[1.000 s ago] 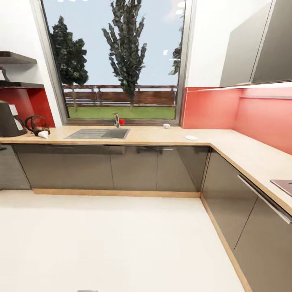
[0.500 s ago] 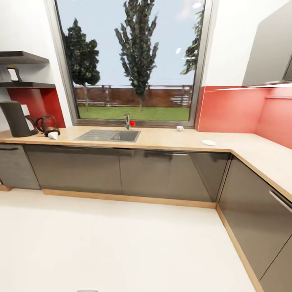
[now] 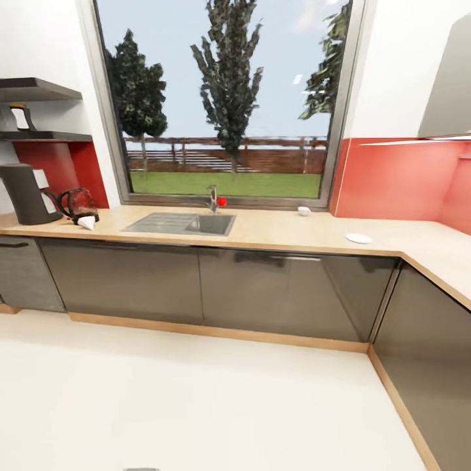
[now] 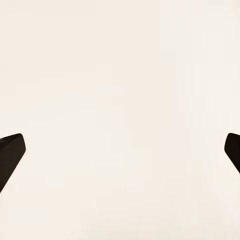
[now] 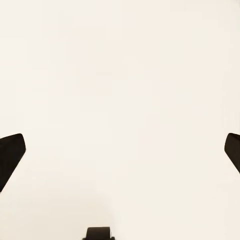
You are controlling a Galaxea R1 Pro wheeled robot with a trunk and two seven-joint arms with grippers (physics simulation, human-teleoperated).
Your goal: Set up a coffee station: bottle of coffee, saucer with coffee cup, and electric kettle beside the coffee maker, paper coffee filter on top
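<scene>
Robot en route, both grippers spread, empty, aimed at bare floor. Coffee maker point(image 3: 24, 193) and electric kettle point(image 3: 77, 203) sit far left on the bench point(image 3: 275, 230) — saucer point(image 3: 358, 238) well right, bottle of coffee point(image 3: 25, 118) on the kitchen shelf point(image 3: 52, 137) above — left arm likely nearer.

The right end effector point(image 5: 120, 150) hangs with fingers point(image 5: 11, 152) spread wide over pale floor point(image 5: 120, 75).

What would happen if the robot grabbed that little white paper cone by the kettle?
The paper coffee filter looks thin and folded, so it would probably crumple. It seems very light, likely sliding across the countertop if nudged.
</scene>
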